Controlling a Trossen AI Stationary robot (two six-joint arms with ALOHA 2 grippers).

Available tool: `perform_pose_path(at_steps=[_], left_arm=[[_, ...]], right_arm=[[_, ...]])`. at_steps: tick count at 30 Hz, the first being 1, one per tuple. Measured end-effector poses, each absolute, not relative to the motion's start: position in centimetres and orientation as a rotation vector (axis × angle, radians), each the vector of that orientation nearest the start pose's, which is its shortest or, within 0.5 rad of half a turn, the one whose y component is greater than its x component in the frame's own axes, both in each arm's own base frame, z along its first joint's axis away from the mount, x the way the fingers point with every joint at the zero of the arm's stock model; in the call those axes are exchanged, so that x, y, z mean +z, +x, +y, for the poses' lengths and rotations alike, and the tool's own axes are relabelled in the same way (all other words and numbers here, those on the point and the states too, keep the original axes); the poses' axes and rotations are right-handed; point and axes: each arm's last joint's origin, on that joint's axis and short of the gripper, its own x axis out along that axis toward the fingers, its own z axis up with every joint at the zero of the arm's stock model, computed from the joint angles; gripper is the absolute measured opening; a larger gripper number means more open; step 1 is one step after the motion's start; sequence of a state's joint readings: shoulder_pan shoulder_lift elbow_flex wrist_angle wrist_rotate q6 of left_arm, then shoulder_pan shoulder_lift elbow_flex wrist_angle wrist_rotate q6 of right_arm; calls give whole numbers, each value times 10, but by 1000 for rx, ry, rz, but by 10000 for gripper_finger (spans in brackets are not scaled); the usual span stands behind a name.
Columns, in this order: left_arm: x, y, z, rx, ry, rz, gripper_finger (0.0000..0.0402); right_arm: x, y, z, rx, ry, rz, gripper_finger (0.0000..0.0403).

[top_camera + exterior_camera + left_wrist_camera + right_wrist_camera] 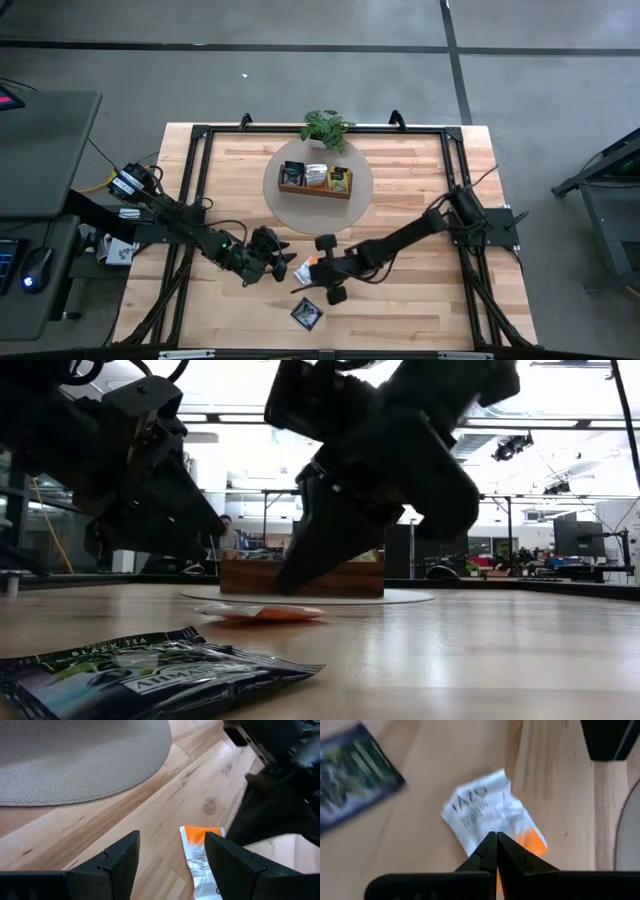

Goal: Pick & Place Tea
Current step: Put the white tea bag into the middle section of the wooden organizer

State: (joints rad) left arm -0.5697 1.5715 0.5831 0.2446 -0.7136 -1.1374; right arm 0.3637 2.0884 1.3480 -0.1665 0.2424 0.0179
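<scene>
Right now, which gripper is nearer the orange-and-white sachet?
Right. The right gripper, shut, hangs directly above the orange-and-white sachet. The left gripper, open, sits just beside it, the sachet near one finger.

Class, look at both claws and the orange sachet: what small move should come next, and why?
Probably the shut right claw pushes the orange sachet toward the open left claw: the sachet lies flat beside one finger, not between them, while the shut right claw holds nothing.
</scene>
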Motion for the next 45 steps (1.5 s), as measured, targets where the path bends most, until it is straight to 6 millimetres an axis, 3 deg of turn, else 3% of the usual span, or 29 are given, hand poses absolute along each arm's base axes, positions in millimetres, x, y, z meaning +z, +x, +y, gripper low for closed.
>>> perform_pose_path(at_steps=[9,17,22,30,36,45], left_arm=[[135,238,-130,442,-658,433,221],[135,238,-130,443,-662,432,221],[135,238,-130,445,-667,432,221],[135,238,-130,445,-672,440,221],[134,238,-130,441,-692,452,221],[134,239,-129,472,-803,426,221]], right_arm=[[140,411,128,181,-283,938,0],[140,412,130,213,-246,921,0],[128,415,131,214,-227,927,0],[116,418,123,33,-93,940,0],[96,403,111,-209,126,949,0],[72,379,125,-285,378,740,0]])
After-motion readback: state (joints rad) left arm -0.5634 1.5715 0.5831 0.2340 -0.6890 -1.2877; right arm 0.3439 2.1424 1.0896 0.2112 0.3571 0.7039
